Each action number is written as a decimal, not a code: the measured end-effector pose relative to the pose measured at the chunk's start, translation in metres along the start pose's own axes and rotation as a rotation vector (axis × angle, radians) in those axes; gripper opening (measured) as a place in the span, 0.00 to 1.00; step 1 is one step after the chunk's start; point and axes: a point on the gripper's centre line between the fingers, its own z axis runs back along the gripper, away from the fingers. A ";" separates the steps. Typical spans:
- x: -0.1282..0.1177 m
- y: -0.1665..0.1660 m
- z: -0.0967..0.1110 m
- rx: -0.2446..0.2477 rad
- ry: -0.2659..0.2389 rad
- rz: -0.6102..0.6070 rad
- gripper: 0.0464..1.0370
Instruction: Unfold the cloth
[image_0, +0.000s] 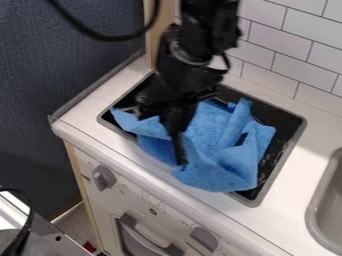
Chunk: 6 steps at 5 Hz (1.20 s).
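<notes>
The black gripper (177, 142) hangs down from the top over the left-middle part of the blue cloth (217, 142), its lower end against or just in front of the fabric. Crumpled and bunched, the cloth lies in the dark recessed tray (284, 131) in the counter. One corner of it points out to the left beside the gripper, raised folds stand at the right, and a rounded flap hangs toward the tray's front edge. The arm hides part of the cloth's back left.
White counter (304, 172) surrounds the tray. A grey sink (324, 215) is at the right edge, a tiled wall (294, 45) behind. Stove knobs (103, 177) sit on the front panel below. A dark partition (67, 60) stands at the left.
</notes>
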 end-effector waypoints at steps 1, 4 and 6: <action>-0.007 0.001 0.002 0.017 -0.001 0.042 0.01; -0.033 0.004 0.015 0.033 -0.037 0.007 0.15; -0.018 0.004 0.027 0.091 0.042 -0.069 0.72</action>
